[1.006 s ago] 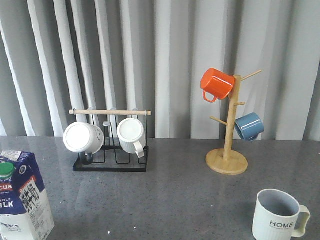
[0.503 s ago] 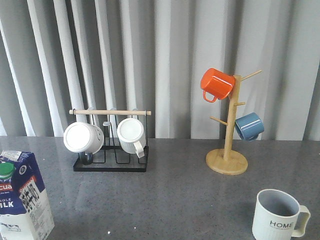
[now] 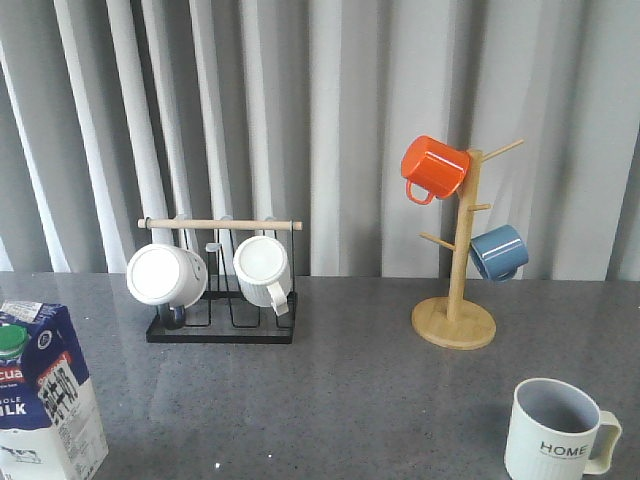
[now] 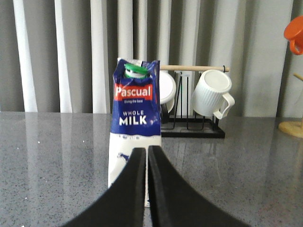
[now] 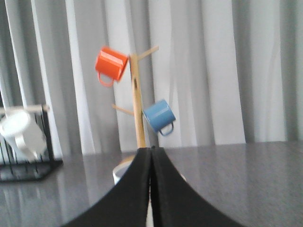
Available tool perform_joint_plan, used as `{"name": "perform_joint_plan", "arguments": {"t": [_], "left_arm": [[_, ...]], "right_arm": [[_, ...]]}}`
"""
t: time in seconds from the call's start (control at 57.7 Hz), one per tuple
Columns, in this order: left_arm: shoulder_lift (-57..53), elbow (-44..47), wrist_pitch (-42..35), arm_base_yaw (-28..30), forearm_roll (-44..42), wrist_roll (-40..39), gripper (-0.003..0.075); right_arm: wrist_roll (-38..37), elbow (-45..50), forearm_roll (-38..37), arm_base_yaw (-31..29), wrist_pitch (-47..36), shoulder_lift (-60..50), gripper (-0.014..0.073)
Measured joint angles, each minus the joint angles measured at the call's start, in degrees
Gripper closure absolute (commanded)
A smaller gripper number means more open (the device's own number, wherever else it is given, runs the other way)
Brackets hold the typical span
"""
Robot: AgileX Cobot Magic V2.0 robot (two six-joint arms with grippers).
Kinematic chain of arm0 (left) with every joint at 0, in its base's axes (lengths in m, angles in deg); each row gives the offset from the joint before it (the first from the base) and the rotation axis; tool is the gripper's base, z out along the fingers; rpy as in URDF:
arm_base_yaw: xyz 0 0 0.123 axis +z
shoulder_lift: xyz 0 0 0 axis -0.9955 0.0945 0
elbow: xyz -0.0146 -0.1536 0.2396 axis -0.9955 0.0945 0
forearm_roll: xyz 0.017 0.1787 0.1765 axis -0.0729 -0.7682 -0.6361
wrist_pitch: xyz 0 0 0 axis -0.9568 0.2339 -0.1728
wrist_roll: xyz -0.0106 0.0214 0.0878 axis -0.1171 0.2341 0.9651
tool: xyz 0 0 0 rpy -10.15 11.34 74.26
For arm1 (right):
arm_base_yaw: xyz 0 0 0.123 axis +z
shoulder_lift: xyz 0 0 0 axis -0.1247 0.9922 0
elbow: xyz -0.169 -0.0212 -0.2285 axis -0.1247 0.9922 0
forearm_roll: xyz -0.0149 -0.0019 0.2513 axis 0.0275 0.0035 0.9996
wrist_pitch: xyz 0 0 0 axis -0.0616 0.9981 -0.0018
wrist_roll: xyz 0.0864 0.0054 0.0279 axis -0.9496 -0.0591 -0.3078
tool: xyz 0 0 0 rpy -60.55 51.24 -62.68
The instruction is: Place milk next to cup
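My left jaws (image 4: 147,156) and right jaws (image 5: 150,158) are pressed together, holding nothing. The milk (image 3: 42,392) stands upright on the bench (image 3: 340,390), well left of the cup (image 3: 556,430), nearer than the mug rack (image 3: 222,285).

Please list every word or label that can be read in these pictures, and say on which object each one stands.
"Pascual": red label on the milk carton.
"WHOLE MILK": white letters on the carton's blue front.
"HOME": black letters on the ribbed mug.
The small line under "Pascual" and the print on the carton's side are too small to read.
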Motion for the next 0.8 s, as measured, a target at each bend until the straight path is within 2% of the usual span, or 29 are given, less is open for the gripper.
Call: {"name": "perform_joint_plan", "arguments": {"t": [0.069,0.139,0.277,0.364,0.641,0.797], "left_arm": [[1.9,-3.7,1.2,0.0,0.0,0.2,0.0726],[6.8,-8.6,1.6,0.0,0.0,0.6,0.0726],[21.5,-18.2,3.1,0.0,0.0,0.6,0.0726],[29.2,-21.9,3.0,-0.2,0.0,0.6,0.0726],[41.5,-23.5,-4.6,-0.7,0.3,0.6,0.072],[44.9,-23.5,-5.6,-0.7,0.4,0.5,0.065]], "right_arm": [[-0.9,-3.5,-0.6,0.0,0.0,0.3,0.0599],[0.8,-8.3,-2.1,0.0,3.4,3.2,0.0599],[5.0,-16.3,-4.2,0.0,16.2,16.9,0.0599],[5.1,-18.2,-2.9,0.0,19.9,24.3,0.0599],[3.1,-18.8,-1.5,0.0,18.8,33.8,0.0597],[4.1,-18.8,-2.4,0.0,12.6,35.2,0.0563]]}}
